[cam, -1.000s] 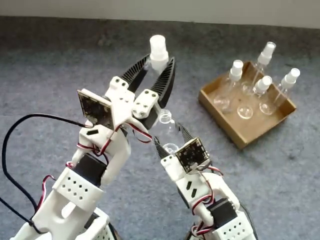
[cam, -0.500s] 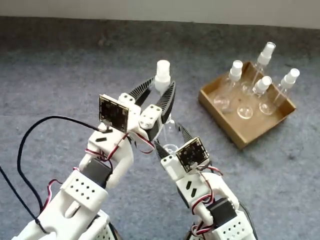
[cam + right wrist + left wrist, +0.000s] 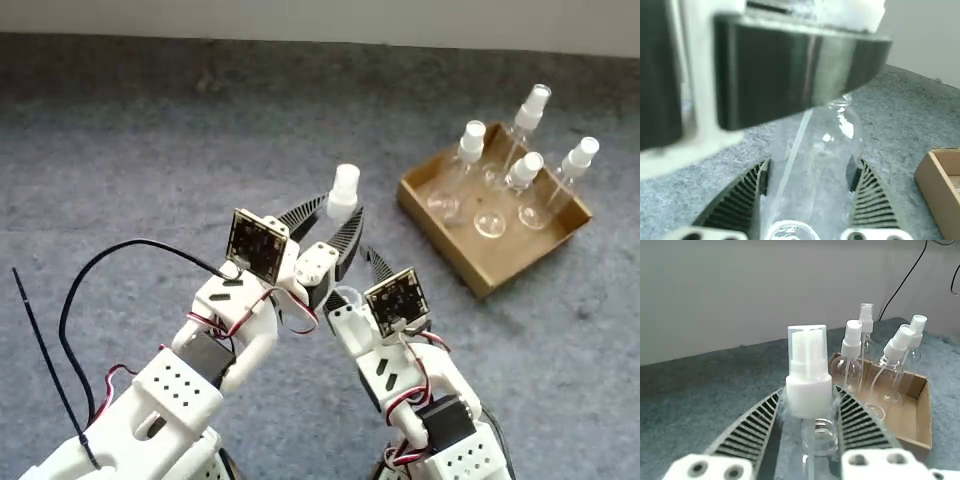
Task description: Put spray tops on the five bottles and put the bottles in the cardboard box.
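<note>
My left gripper (image 3: 341, 208) is shut on a white spray top (image 3: 344, 186), holding it upright just above the open neck of a clear bottle (image 3: 347, 297). In the left wrist view the spray top (image 3: 808, 367) sits between the fingers, with the threaded bottle neck (image 3: 819, 436) right under it. My right gripper (image 3: 812, 167) is shut on the clear bottle (image 3: 816, 142), and the top's thin tube runs down inside it. The cardboard box (image 3: 452, 238) lies to the right and holds several capped bottles (image 3: 470, 140).
Grey carpet covers the table. The left arm's black cable (image 3: 90, 290) loops over the near left. The box (image 3: 921, 405) with its capped bottles stands beyond the held top. A pale wall runs along the far edge.
My left gripper came down and nearer with the spray top, from high above the bottle to just over its neck. The right gripper kept the bottle almost still.
</note>
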{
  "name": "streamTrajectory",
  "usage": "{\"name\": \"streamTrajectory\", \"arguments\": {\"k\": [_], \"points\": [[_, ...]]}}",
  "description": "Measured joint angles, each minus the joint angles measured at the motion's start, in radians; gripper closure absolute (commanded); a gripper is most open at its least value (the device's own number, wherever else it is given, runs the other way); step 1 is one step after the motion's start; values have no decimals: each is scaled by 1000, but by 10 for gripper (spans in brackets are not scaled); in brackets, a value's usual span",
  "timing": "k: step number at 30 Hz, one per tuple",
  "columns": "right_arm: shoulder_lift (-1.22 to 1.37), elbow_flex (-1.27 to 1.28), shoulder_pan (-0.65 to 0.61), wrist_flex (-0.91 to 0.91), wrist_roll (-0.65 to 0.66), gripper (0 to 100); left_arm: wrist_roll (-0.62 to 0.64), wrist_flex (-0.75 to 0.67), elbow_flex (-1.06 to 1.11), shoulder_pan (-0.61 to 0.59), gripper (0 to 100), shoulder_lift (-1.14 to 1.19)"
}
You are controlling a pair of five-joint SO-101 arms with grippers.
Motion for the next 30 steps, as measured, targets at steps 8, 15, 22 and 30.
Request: {"name": "streamTrajectory", "arguments": {"k": [8, 15, 22, 30], "points": [[2, 0, 3, 2, 0, 903, 0, -8, 46, 2, 989, -12], [2, 0, 3, 2, 0, 903, 0, -8, 63, 3, 989, -18], [2, 0, 11, 2, -2, 903, 0, -2, 71, 44, 989, -11], [2, 0, 11, 2, -2, 903, 0, -3, 74, 48, 989, -6]]}}
